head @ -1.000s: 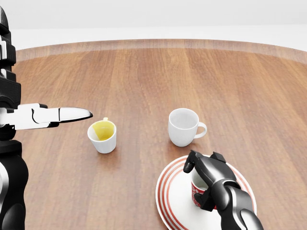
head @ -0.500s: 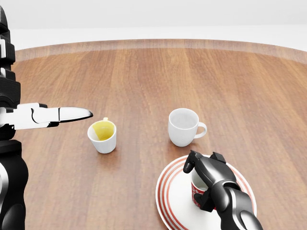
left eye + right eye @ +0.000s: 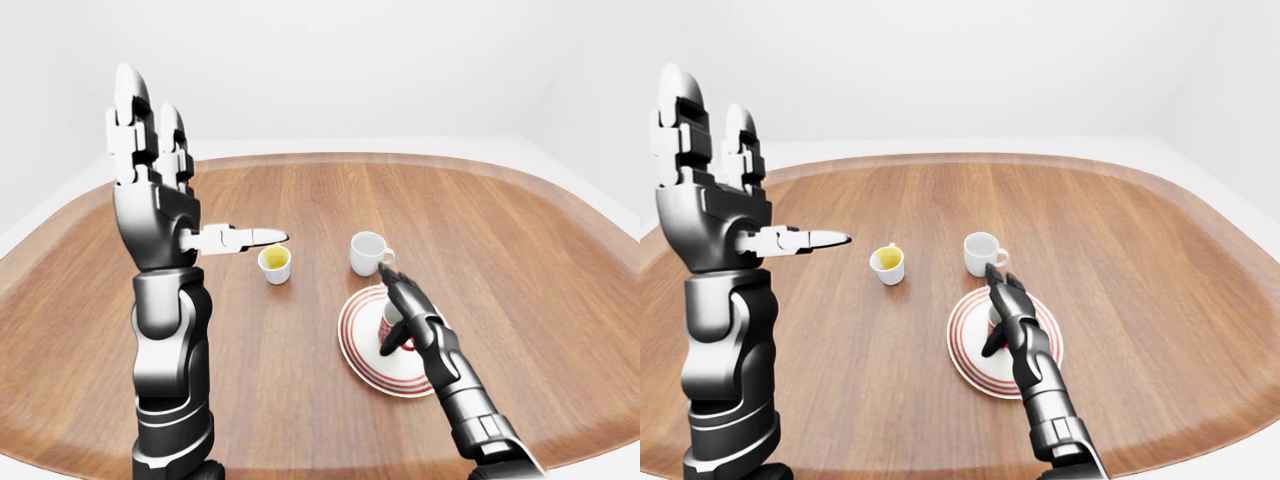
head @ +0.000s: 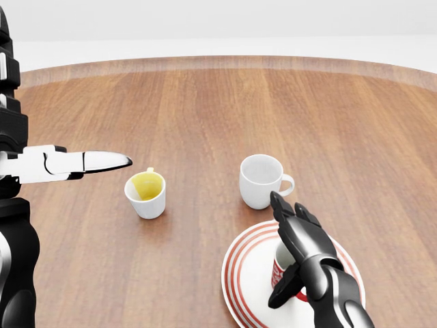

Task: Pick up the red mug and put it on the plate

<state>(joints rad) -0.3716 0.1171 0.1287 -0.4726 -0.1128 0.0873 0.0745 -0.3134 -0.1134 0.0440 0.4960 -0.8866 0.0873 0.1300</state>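
The red mug with its white inside [image 4: 281, 265] stands on the round white plate ringed in red [image 4: 242, 273] on the wooden bench [image 4: 205, 109], the right robot hand [image 4: 297, 253] splayed open beside it, apparently not gripping, while the left robot hand [image 3: 150, 170] is raised, fingers straight.

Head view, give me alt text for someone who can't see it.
The right robot hand, fingers spread open, hovers over a red mug standing on a red-striped plate on a wooden table. Above the plate stand a white mug and, to its left, a yellow-lined cup; the left robot hand is raised at the left edge.
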